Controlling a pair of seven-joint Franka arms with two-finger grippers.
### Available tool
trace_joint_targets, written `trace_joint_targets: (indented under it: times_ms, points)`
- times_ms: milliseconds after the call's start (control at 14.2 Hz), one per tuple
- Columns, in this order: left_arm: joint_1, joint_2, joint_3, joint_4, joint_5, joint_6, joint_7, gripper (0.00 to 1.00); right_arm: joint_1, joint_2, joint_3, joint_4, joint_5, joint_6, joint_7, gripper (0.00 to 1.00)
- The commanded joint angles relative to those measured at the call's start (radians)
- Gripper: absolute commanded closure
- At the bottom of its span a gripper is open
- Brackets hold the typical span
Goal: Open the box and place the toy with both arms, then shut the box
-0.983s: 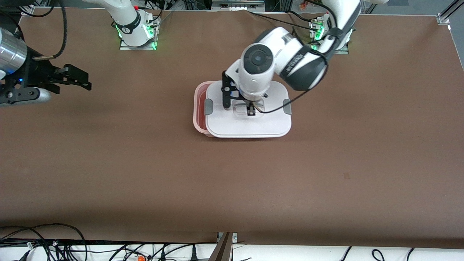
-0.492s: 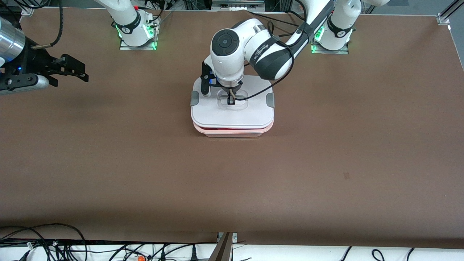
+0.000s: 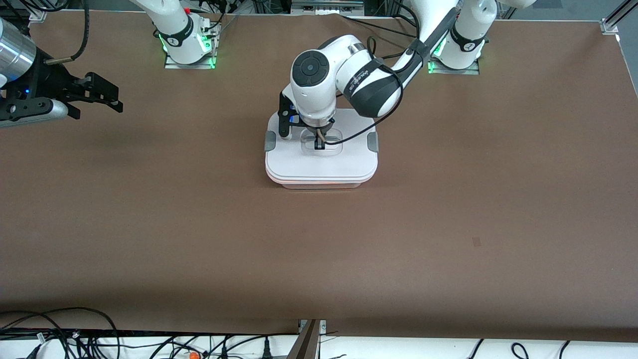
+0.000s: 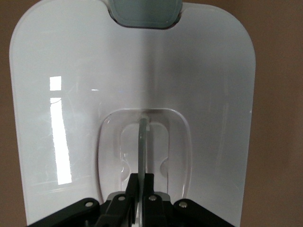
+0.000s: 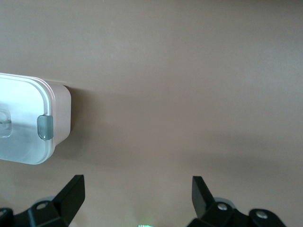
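From my station the lid (image 3: pixel 321 162) reads as glossy white plastic, throwing back bright window glare in the left wrist view, with a clear plastic handle (image 4: pixel 143 142) and matt grey clips (image 5: pixel 45 127). The pale pink base (image 5: pixel 60 111) looks like smooth plastic. I see the table (image 3: pixel 448 224) as matt brown, paper-like sheet. The arms' shells (image 3: pixel 319 94) are glossy white; the right gripper (image 3: pixel 102 99) is matt black beside a brushed-metal wrist (image 3: pixel 15 55).

Box (image 3: pixel 321 164) interior — toy unseen — hidden under white lid (image 3: pixel 344 159)
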Motion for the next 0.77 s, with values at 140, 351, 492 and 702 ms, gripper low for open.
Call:
trace_joint_targets:
  times_ms: [140, 351, 492, 702]
  points:
    - [-0.008, 0.059, 0.002, 0.085, 0.024, -0.003, -0.013, 1.00, -0.022, -0.007, 0.027, 0.007, -0.081, 0.015, 0.010, 0.00]
    - [-0.008, 0.057, 0.002, 0.084, 0.026, -0.005, -0.033, 1.00, -0.023, 0.019, 0.022, 0.015, -0.068, 0.015, -0.005, 0.00]
    - [-0.008, 0.057, 0.002, 0.084, 0.026, -0.006, -0.038, 1.00, -0.022, 0.017, 0.027, 0.018, -0.067, 0.015, 0.002, 0.00]
    - [-0.008, 0.057, 0.002, 0.087, 0.022, -0.003, -0.059, 0.00, -0.022, 0.016, 0.024, 0.023, -0.068, 0.015, 0.013, 0.00]
